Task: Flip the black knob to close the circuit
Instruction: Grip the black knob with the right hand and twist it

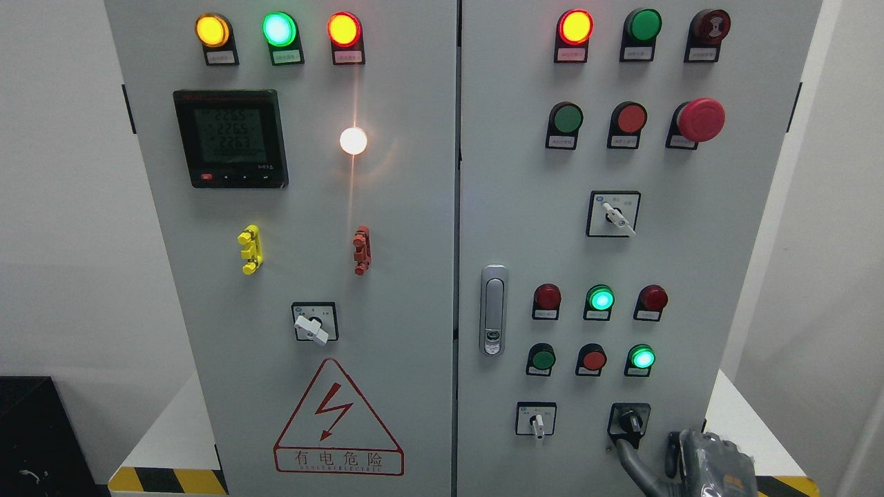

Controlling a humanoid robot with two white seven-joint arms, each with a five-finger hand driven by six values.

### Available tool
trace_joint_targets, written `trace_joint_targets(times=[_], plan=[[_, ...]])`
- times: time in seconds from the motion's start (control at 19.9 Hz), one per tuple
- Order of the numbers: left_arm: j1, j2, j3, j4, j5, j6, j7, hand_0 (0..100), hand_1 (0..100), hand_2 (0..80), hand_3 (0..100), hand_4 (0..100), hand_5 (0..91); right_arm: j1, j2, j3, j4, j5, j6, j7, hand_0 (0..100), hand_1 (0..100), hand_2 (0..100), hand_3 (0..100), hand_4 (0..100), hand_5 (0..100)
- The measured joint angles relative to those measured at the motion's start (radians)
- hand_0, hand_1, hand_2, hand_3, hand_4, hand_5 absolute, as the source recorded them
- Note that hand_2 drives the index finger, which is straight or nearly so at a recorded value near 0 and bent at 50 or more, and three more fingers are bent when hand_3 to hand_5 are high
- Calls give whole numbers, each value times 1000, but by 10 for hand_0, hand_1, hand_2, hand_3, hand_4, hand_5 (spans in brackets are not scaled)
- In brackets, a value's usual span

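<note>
The black knob (629, 420) sits in a black square plate at the lower right of the grey cabinet's right door (690, 331), with its handle pointing roughly downward. My right hand (646, 447) rises from the bottom edge just below and right of the knob. One dark finger (625, 455) curves up to the plate's lower left corner, and another finger (673, 447) stands to the right. The fingers are spread and close on nothing. The palm, wrapped in grey cover (715, 462), is partly cut off by the frame. No left arm shows.
A white-handled selector (536, 422) sits left of the knob, and another (617, 216) sits higher up. Lit and unlit buttons (600, 298) fill the right door, with a red mushroom stop button (699, 119) at its top right. A door latch (492, 310) stands near the seam. The left door carries a meter (230, 137).
</note>
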Motion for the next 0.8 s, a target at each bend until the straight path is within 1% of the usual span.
trace_joint_targets(times=[0.8], plan=[[0,0,0,0,0,0,0,120,556,0,0,0,0,-4,-10,-12,5,-1,0,-1,0,0,861,1000,989,1000]])
